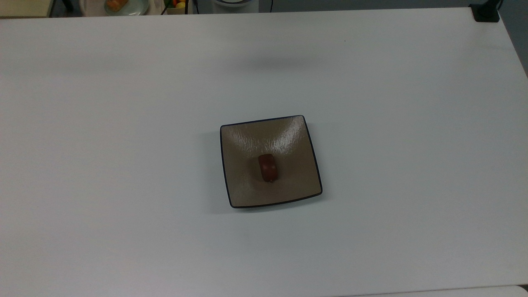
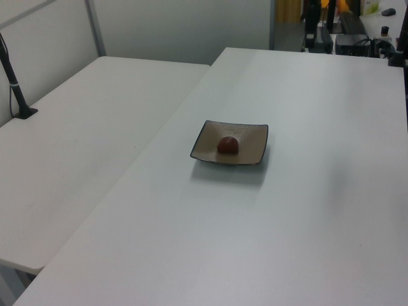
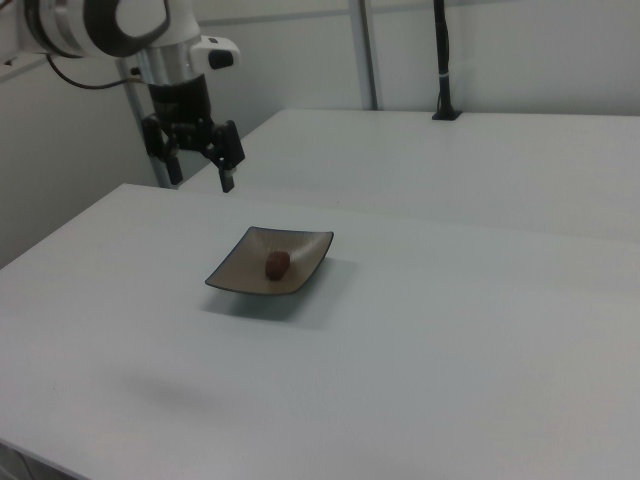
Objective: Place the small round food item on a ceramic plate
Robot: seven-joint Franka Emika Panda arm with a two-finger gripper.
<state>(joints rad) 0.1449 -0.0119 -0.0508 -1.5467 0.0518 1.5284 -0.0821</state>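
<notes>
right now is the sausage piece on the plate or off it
On it. The small round food item lies near the middle of the ceramic plate, inside its dark rim. The gripper hangs open, well away from both.

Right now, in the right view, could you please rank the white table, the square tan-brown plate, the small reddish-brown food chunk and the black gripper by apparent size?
1. White table.
2. Square tan-brown plate.
3. Black gripper, open; it sits farther back, so its rank against the plate is unsure.
4. Small reddish-brown food chunk.
</notes>
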